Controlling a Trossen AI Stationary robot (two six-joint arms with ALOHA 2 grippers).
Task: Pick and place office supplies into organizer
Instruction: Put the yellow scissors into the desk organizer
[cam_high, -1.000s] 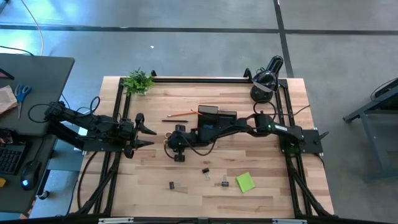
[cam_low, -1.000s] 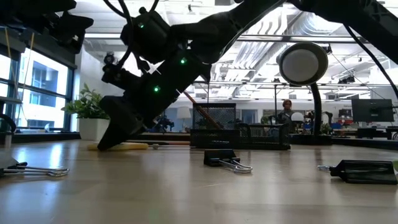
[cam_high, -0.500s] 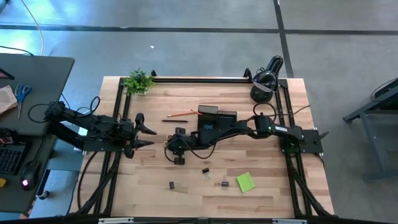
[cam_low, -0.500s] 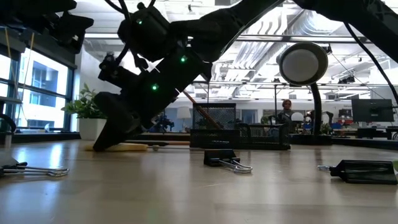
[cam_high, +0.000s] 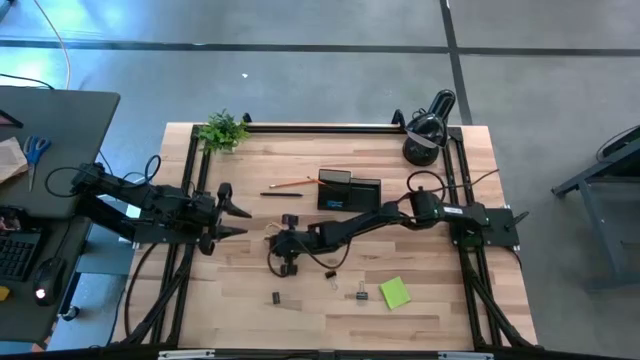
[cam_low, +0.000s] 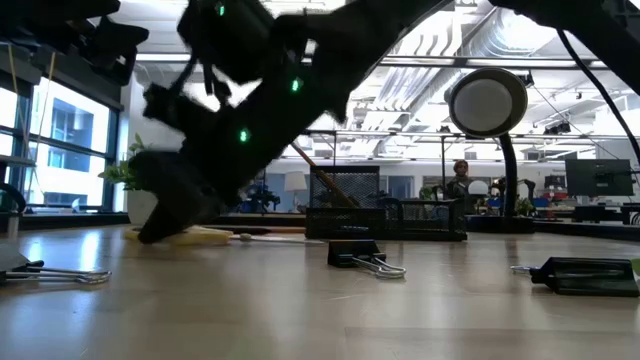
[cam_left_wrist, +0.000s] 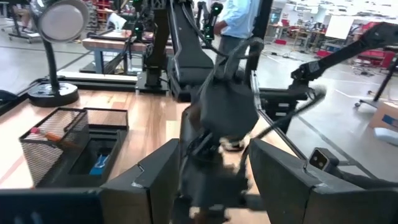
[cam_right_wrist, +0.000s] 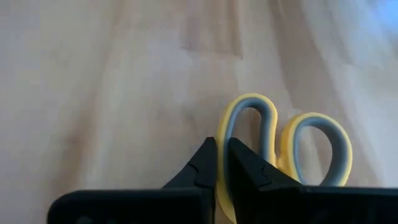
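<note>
High view: your right arm reaches well across the worktop (cam_high: 440, 310) from its base on the right edge, stretched low and long, w/ the right claw (cam_high: 285, 247) down near the worktop's middle-left, in front of the organizer (cam_high: 349, 189). That reach makes sense, I'd say, because the yellow-handled scissors sit there, away from the tray. Left claw (cam_high: 236, 213) waits at the left side, fingers spread wide, holding nothing. Loose supplies lie nearer the front edge: binder clips (cam_high: 330, 275) and the lime-green sticky-note pad (cam_high: 394, 292); an orange pencil (cam_high: 287, 184) lies just left of the organizer. Low view: the right arm slants steeply down to the worktop, and a bit of yellow (cam_low: 200, 236) shows at its tip, resting on the wood; the organizer's mesh section (cam_low: 345, 198) stands behind w/ a pencil already in it. Left wrist view: you look past the parted fingers (cam_left_wrist: 155, 180) at the right arm bent over the spot. Right wrist view: the right claw's fingers (cam_right_wrist: 202, 168) are pinched nearly together on one loop of the scissors' handle (cam_right_wrist: 249, 124), so the grip looks made, but the scissors seem not yet lifted.
</note>
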